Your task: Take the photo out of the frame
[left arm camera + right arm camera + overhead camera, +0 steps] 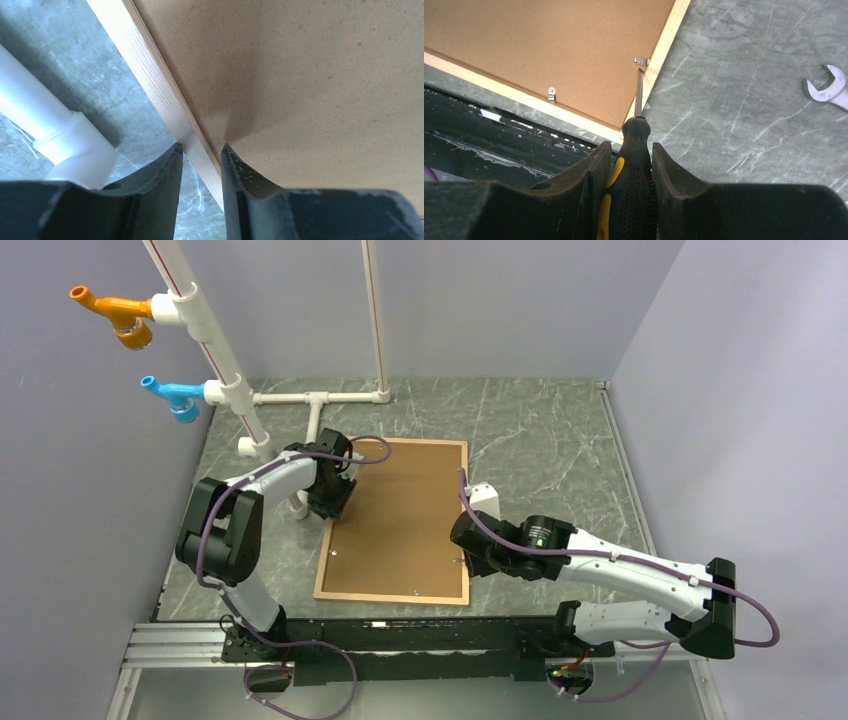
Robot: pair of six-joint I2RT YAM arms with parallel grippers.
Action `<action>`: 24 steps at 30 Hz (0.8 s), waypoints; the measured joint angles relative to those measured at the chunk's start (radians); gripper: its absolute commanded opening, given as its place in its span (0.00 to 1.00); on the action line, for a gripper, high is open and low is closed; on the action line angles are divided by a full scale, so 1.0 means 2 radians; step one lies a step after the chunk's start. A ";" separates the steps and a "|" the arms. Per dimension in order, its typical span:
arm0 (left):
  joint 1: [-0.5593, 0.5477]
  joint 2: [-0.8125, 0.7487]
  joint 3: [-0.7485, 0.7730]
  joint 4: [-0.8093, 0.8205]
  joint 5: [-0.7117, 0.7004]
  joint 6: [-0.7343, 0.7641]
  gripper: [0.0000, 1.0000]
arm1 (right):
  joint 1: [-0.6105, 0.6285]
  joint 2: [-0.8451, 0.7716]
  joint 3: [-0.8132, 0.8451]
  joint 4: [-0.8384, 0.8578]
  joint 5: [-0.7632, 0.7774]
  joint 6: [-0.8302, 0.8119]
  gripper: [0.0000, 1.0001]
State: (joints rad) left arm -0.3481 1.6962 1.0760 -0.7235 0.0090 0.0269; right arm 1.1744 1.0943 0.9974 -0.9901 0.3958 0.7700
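The frame (390,597) lies face down on the grey table, a thin light-wood moulding. The photo (400,515) sits inside it and only its plain brown back shows. My left gripper (331,502) is at the frame's left edge. In the left wrist view its narrow-set jaws (200,150) pinch the moulding (150,75), one finger outside and one on the brown back (310,80). My right gripper (626,152) is shut on a black-and-yellow screwdriver (631,170). The screwdriver's tip rests at a small metal clip (641,61) on the frame's right edge.
A white pipe structure (235,380) with orange and blue fittings stands at the back left; its foot (55,130) is just beside the left gripper. A silver wrench (829,92) lies on the table right of the frame. Another clip (552,93) sits on the frame's near edge. A black rail (400,640) runs along the near side.
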 measured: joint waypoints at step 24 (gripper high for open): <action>0.001 0.009 0.010 -0.010 -0.011 0.005 0.20 | 0.030 0.036 -0.014 0.024 0.054 0.001 0.00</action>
State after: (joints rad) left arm -0.3458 1.7145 1.0954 -0.7441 -0.0132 0.0372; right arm 1.2350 1.1667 0.9688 -0.9424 0.5030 0.7715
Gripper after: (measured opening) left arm 0.247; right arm 0.353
